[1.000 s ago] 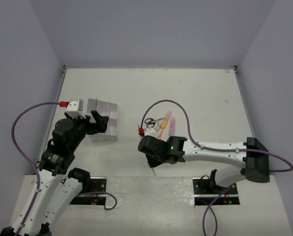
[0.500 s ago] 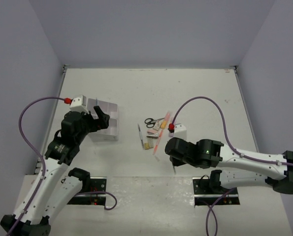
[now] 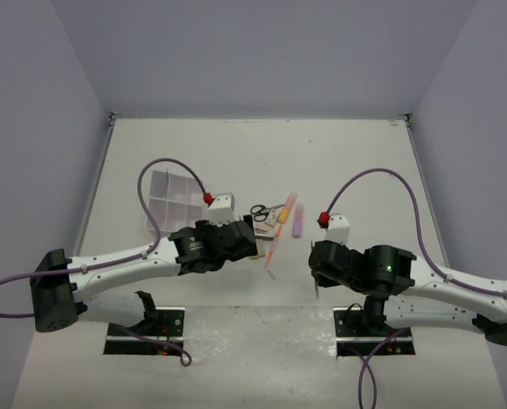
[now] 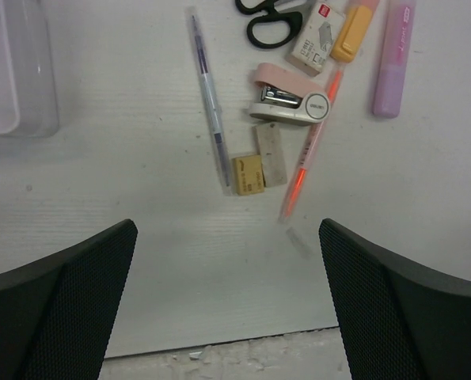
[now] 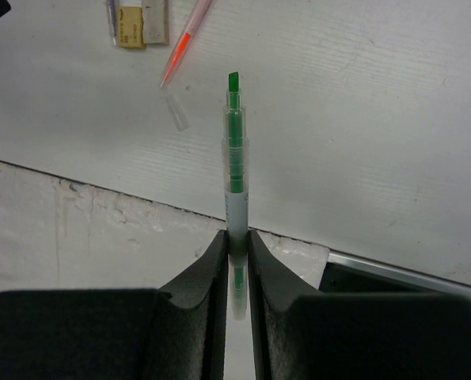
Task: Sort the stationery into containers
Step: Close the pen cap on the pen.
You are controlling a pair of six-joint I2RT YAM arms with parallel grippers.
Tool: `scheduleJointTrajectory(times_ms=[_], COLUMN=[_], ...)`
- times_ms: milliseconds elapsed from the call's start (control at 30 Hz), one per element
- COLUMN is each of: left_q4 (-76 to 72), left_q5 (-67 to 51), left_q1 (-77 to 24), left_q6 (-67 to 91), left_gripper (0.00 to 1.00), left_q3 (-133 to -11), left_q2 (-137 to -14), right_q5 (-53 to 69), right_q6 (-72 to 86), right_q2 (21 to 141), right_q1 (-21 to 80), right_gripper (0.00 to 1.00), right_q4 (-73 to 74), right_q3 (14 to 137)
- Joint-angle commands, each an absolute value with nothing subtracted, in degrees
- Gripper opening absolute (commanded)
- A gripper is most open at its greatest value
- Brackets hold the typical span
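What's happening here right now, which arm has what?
The right gripper is shut on a green-tipped marker, holding it above the near edge of the table. The left gripper is open and empty, hovering over the loose pile: scissors, grey pen, pink stapler, tan eraser and lilac bar. The clear organiser box sits to the left of the pile.
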State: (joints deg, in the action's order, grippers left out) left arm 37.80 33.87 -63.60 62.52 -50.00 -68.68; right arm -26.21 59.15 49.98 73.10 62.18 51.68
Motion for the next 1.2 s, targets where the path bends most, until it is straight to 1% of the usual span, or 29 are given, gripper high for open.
scheduleJointTrajectory(times_ms=[0, 133, 167, 267, 367, 567, 800, 933, 1100, 1167], left_q4=[48.39, 58.42, 58.71, 64.98, 63.83, 55.55, 52.84, 53.03, 53.16, 54.22], left_q5=[45.75, 46.36, 45.92, 43.01, 38.26, 33.12, 30.39, 29.96, 30.59, 30.66], left_q1=[-67.82, -69.91, -70.36, -71.71, -73.02, -74.63, -74.71, -74.62, -74.62, -74.62], left_q6=[78.87, 90.74, 92.56, 99.2, 99.47, 101.5, 102.57, 104.56, 105.2, 105.52], left_gripper=[1.0, 1.0, 1.0, 0.94, 0.89, 0.76, 0.73, 0.68, 0.66, 0.63], left_q3=[-60.14, -67.47, -67.67, -73.93, -76.76, -73.73, -73.83, -73.76, -74.16, -74.7], left_q2=[-76.9, -85.29, -87.17, -95.44, -99.1, -98.39, -101.01, -103.17, -106.63, -108.07], right_q5=[-29.4, -30.3, -30.32, -31.07, -31.29, -31.49, -31.47, -31.7, -32.25, -32.15], right_q6=[62.66, 63.44, 63.46, 63.37, 63.74, 64.34, 64.6, 64.85, 64.86, 64.93], right_q2=[47.12, 43.26, 42.68, 42.01, 42.43, 42.23, 40.44, 39.65, 39.73, 39.61], right_q1=[72.97, 73.03, 73.04, 72.99, 72.99, 72.96, 73.04, 73.04, 72.95, 72.97], right_gripper=[0.0, 0.0, 0.0, 0.0, 0.0, 0.0, 0.0, 0.0, 0.0, 0.0], right_q4=[65.86, 67.41, 67.41, 67.5, 68.13, 68.73, 68.79, 68.91, 68.91, 68.86], right_q3=[51.41, 51.08, 50.99, 50.66, 50.84, 50.73, 50.54, 50.55, 50.54, 50.43])
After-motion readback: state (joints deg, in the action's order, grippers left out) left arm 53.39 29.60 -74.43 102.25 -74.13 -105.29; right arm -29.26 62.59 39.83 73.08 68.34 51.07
